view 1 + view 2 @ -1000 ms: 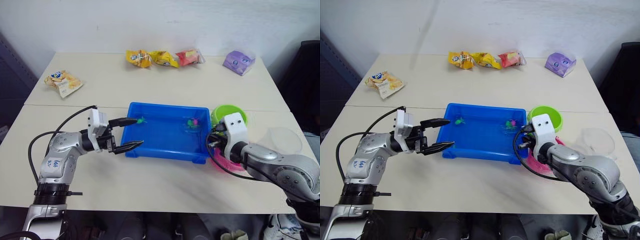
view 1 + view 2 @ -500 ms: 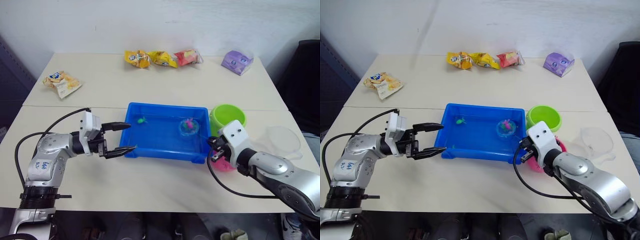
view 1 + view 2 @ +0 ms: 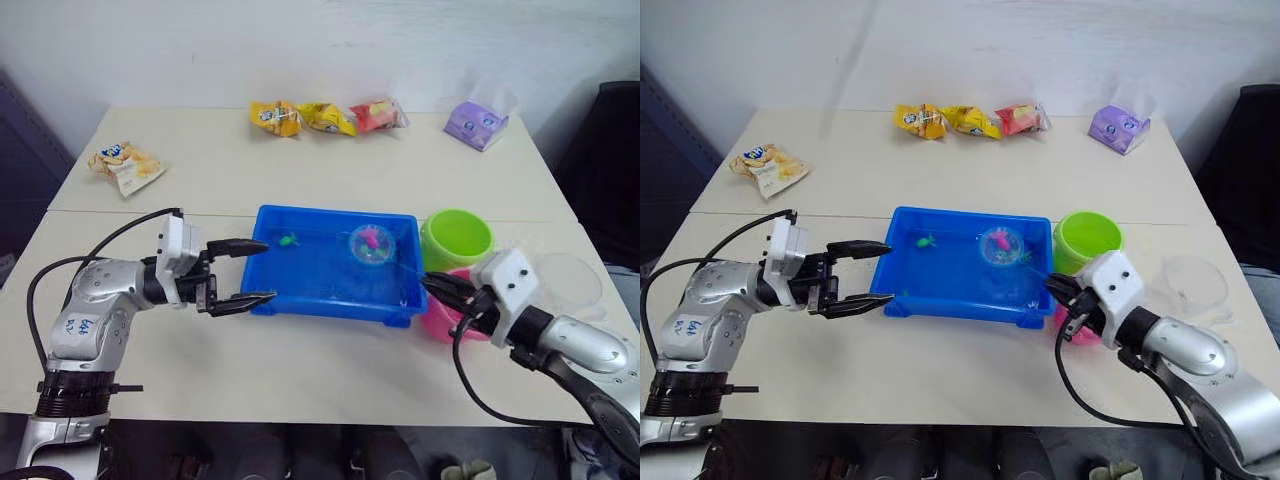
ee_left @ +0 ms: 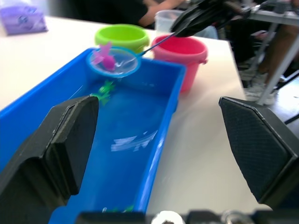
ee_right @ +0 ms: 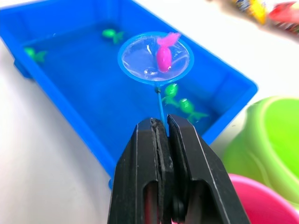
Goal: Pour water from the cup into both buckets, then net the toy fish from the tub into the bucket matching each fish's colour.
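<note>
Two beige tables (image 3: 300, 165) pushed together, white wall (image 3: 300, 45) behind, snack packets (image 3: 325, 116) along far edge.

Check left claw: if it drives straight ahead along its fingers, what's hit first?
Likely the right claw: the open left claw points level across the blue tub toward it, fingertips well above the rim. Depth is unclear.

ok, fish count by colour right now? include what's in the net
Pink fish: 1, in the net at
Green fish: 4, in the tub water at
Total: 5 visible
</note>
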{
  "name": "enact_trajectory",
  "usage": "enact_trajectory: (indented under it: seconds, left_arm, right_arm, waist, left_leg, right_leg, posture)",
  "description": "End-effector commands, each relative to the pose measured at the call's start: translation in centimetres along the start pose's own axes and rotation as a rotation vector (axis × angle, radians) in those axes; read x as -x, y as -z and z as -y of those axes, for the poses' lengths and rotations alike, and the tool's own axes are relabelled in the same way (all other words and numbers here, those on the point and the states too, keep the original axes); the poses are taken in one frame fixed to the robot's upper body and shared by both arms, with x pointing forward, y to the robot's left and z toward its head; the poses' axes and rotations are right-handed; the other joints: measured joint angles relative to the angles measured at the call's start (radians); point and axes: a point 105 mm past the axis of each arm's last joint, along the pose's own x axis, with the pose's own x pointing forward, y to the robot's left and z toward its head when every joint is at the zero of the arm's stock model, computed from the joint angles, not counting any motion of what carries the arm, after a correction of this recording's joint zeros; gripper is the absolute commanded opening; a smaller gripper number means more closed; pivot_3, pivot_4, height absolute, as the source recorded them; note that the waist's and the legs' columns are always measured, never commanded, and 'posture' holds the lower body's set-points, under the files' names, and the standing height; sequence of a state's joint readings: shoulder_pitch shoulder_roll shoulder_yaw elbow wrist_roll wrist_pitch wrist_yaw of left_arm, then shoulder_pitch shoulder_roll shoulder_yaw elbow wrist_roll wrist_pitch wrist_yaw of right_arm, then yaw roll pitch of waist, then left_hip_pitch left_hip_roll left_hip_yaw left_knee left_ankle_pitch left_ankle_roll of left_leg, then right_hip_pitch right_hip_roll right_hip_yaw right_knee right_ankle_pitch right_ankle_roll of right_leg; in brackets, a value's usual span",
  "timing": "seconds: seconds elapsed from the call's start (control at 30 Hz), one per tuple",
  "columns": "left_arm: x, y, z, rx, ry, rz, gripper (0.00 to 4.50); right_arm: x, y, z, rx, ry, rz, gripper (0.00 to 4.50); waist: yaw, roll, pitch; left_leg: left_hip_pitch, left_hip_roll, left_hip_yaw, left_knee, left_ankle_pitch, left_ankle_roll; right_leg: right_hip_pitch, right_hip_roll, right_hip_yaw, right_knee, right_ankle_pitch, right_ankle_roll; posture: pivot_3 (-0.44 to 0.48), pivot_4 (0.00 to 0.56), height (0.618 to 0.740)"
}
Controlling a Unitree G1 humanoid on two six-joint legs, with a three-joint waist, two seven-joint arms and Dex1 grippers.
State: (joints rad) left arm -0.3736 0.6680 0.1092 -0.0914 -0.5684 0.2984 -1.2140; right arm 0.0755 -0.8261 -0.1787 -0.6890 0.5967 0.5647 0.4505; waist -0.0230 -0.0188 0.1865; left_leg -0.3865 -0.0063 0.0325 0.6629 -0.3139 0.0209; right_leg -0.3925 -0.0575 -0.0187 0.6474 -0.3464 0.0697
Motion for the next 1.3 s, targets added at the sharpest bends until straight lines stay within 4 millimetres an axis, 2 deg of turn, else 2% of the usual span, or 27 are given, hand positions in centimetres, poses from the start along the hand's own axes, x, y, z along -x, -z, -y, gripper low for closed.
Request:
enact_trajectory:
  seconds: [0.03, 0.13, 0.23, 0.4, 0.53, 0.6, 0.77, 0.87, 1.07, 1.3]
  left_arm:
    - [-1.4, -2.1, 0.6, -0.061, 0.083, 0.039, 4.44]
    - [-2.0, -3.1, 0.4, -0.076, 0.113, 0.062, 4.44]
    - [-2.5, -3.5, 0.4, -0.087, 0.146, 0.066, 4.44]
    - [-3.3, -3.6, 0.1, -0.069, 0.174, 0.091, 4.44]
    - [-3.7, -3.0, 0.2, -0.058, 0.200, 0.083, 4.44]
    - [-3.9, -2.3, 0.1, -0.061, 0.209, 0.060, 4.44]
    - [-4.1, -1.7, 0.2, -0.054, 0.218, 0.056, 4.44]
    - [-4.0, -1.6, 0.2, -0.049, 0.214, 0.055, 4.44]
    - [-4.0, -1.4, 0.2, -0.040, 0.197, 0.056, 4.44]
    - [-4.7, -1.3, 0.1, -0.027, 0.188, 0.082, 4.44]
  right_arm:
    - [1.8, -1.9, -0.3, 0.019, -0.017, 0.101, 0.00]
    - [3.5, -2.3, -0.4, 0.031, 0.004, 0.163, 0.00]
    - [5.0, -1.9, 0.0, 0.043, 0.054, 0.154, 0.00]
    - [9.5, -2.1, 1.7, 0.111, 0.174, 0.195, 0.00]
    - [12.2, -0.9, 3.0, 0.148, 0.263, 0.146, 0.00]
    - [13.2, 0.7, 3.1, 0.218, 0.265, 0.049, 0.00]
    - [14.2, 2.5, 3.6, 0.347, 0.287, -0.038, 0.00]
    - [14.7, 3.9, 3.2, 0.410, 0.285, -0.078, 0.00]
    - [15.3, 5.6, 2.4, 0.564, 0.299, -0.083, 0.00]
    - [15.4, 6.8, 2.4, 0.983, 0.269, -0.122, 0.00]
  waist:
    - [0.008, 0.000, 0.000]
    - [0.019, 0.000, 0.000]
    - [0.021, 0.000, 0.000]
    - [0.023, 0.000, 0.000]
    - [0.021, 0.000, 0.000]
    - [0.021, 0.000, 0.000]
    - [0.017, 0.000, 0.000]
    - [0.019, 0.000, 0.000]
    - [0.019, 0.000, 0.000]
    - [0.017, 0.000, 0.000]
  left_leg:
    - [0.000, 0.000, 0.000, 0.000, 0.000, 0.000]
    - [0.000, 0.000, 0.000, 0.000, 0.000, 0.000]
    - [0.001, 0.000, 0.001, 0.001, 0.000, 0.000]
    - [0.002, 0.000, 0.001, 0.002, 0.000, 0.000]
    - [0.004, 0.000, 0.001, 0.002, 0.000, 0.000]
    - [0.005, 0.000, 0.002, 0.002, 0.000, 0.000]
    - [0.012, 0.000, 0.005, 0.001, 0.000, -0.001]
    - [0.019, 0.000, 0.005, -0.001, -0.001, -0.001]
    - [0.019, 0.000, 0.005, -0.001, -0.001, -0.002]
    - [0.020, 0.000, 0.005, -0.001, -0.001, -0.002]
  right_leg:
    - [0.000, 0.000, 0.000, 0.000, 0.000, 0.000]
    - [0.000, 0.000, 0.000, 0.000, 0.000, 0.000]
    - [0.000, 0.001, 0.001, 0.005, 0.000, 0.000]
    - [0.001, 0.001, 0.001, 0.006, 0.000, 0.000]
    - [0.003, 0.001, 0.002, 0.006, 0.000, 0.000]
    - [0.002, 0.001, 0.003, 0.006, 0.000, 0.000]
    - [0.006, 0.002, 0.007, 0.006, 0.000, 0.000]
    - [0.012, 0.002, 0.007, 0.005, -0.001, -0.001]
    - [0.013, 0.001, 0.007, 0.004, -0.001, -0.001]
    - [0.014, 0.002, 0.007, 0.005, -0.001, -0.001]
  posture:
    - [0.000, 0.150, 0.740]
    - [0.000, 0.150, 0.740]
    - [0.000, 0.150, 0.740]
    - [0.000, 0.150, 0.740]
    - [0.000, 0.150, 0.740]
    - [0.000, 0.150, 0.740]
    - [0.000, 0.150, 0.740]
    - [0.000, 0.150, 0.740]
    - [0.000, 0.150, 0.740]
    - [0.000, 0.150, 0.740]
